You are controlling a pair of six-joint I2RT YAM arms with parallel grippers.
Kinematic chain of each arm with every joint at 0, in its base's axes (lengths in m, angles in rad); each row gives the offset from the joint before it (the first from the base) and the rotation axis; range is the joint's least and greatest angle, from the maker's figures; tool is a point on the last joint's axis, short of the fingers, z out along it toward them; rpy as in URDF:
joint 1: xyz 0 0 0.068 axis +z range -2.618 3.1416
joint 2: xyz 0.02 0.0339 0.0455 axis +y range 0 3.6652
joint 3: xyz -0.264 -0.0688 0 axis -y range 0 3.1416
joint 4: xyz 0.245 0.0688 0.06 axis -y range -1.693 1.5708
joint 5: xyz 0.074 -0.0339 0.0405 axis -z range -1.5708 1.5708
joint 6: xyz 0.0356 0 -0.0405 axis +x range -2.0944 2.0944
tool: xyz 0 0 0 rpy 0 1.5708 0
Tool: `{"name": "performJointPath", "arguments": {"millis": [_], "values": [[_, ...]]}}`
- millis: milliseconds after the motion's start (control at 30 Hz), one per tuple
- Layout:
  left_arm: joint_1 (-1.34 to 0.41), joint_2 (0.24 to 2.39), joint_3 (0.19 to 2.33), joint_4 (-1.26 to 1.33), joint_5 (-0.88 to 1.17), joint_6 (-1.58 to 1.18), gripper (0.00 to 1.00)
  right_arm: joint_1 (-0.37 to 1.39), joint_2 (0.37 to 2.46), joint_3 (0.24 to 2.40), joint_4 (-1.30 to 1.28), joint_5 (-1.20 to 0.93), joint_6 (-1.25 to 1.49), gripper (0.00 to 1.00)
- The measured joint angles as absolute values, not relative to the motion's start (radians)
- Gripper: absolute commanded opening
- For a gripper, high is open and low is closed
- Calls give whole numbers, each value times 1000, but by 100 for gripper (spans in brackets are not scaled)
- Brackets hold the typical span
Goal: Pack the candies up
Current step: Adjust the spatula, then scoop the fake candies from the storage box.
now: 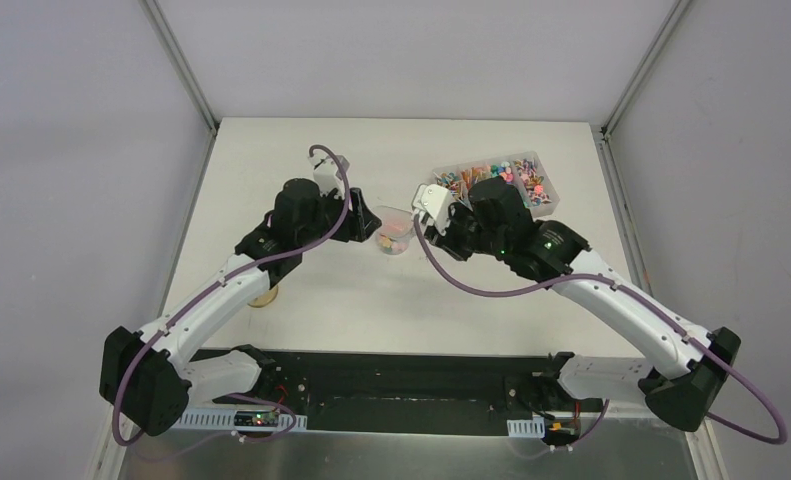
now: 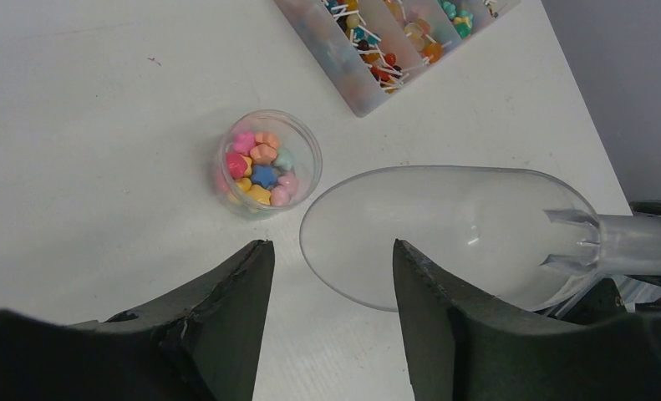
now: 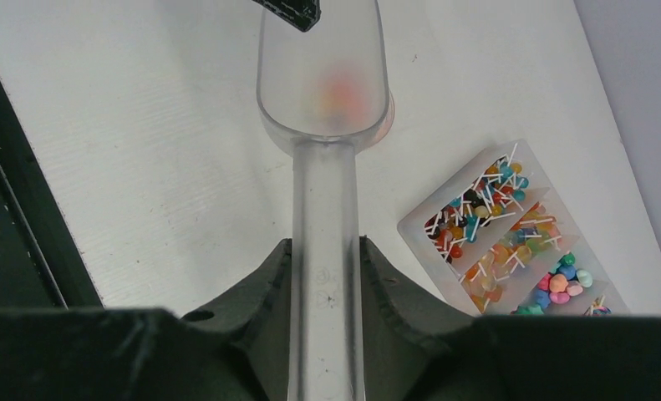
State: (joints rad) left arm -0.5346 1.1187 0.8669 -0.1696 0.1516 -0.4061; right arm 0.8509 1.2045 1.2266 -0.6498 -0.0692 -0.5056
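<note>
A small clear cup [image 2: 303,154] stands on the white table, holding the candies [image 2: 262,165], tiny pink, orange, blue and yellow pieces. My left gripper [image 2: 331,251] hovers just short of it, open, with nothing held between its fingers. My right gripper [image 3: 325,271] is shut on the handle of a clear plastic scoop [image 3: 322,75]. The scoop's empty bowl [image 2: 444,225] lies beside the cup, on the cup's right in the left wrist view. In the top view the cup [image 1: 393,237] sits between the left gripper [image 1: 369,222] and the right gripper [image 1: 436,233].
A clear compartment tray [image 1: 551,199] at the back right holds more candies [image 3: 561,284] and small lollipops [image 3: 469,217]. A round wooden disc [image 1: 263,297] lies under the left arm near the front. The black base rail [image 1: 391,385] runs along the near edge.
</note>
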Motion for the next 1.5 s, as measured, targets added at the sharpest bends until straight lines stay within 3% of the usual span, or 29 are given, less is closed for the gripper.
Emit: {"name": "performJointPath", "arguments": {"millis": [567, 867, 900, 933, 967, 1500], "values": [[-528, 1138, 834, -130, 211, -414, 48, 769, 1087, 1030, -434, -229, -430, 0], [-528, 1120, 824, -117, 177, -429, 75, 753, 1124, 1082, -481, -203, -420, 0], [-528, 1108, 824, -120, 163, -426, 81, 744, 1140, 1109, -503, -195, -420, 0], [-528, 1095, 825, -125, 153, -418, 95, 731, 1154, 1134, -522, -176, -420, 0], [-528, 1080, 825, -139, 143, -409, 99, 710, 1166, 1159, -539, -162, -420, 0], [-529, 895, 818, -218, 26, -244, 99, 408, 1510, 1568, -952, 203, -426, 0]]}}
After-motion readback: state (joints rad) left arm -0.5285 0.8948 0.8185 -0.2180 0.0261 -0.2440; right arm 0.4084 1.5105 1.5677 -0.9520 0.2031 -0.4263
